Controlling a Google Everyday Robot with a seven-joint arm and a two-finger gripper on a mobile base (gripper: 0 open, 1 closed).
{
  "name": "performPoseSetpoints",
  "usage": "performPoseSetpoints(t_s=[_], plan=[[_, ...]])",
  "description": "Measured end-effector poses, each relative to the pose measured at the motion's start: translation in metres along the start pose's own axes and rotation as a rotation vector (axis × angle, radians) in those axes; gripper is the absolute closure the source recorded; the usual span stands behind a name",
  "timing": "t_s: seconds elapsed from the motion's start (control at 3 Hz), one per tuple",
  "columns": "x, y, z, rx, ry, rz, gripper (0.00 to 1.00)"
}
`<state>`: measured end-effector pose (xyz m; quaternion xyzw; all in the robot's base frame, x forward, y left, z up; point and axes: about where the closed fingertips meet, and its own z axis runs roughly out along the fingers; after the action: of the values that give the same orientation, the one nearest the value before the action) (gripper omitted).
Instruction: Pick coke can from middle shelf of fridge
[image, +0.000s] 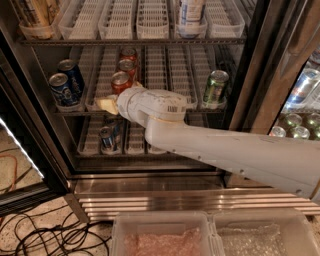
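Observation:
The fridge (165, 199) stands open in front of me. On its middle shelf (156, 67), three red coke cans stand in one lane; the front coke can (120, 81) is nearest. My gripper (107, 105) is at the shelf's front edge, just below and left of that front can, at its base. The white arm reaches in from the lower right and hides the can's lower part. Two blue cans (60, 89) stand in the left lane and a green can (216, 86) stands to the right.
A blue can (106, 138) stands on the lower shelf under the gripper. A white container (190, 12) sits on the top shelf. Two clear plastic bins (160, 235) lie at the bottom. Cables (45, 232) lie on the floor at left. A second cooler (300, 120) holds cans at right.

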<state>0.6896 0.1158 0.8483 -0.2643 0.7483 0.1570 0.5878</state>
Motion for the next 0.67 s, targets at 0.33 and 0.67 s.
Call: performPoseSetpoints(t_s=[0.33, 0.67], plan=[[-0.0081, -0.0022, 0.001, 0.009, -0.016, -0.01, 0.2], [-0.0111, -0.006, 0.0007, 0.019, -0.023, -0.013, 0.2]])
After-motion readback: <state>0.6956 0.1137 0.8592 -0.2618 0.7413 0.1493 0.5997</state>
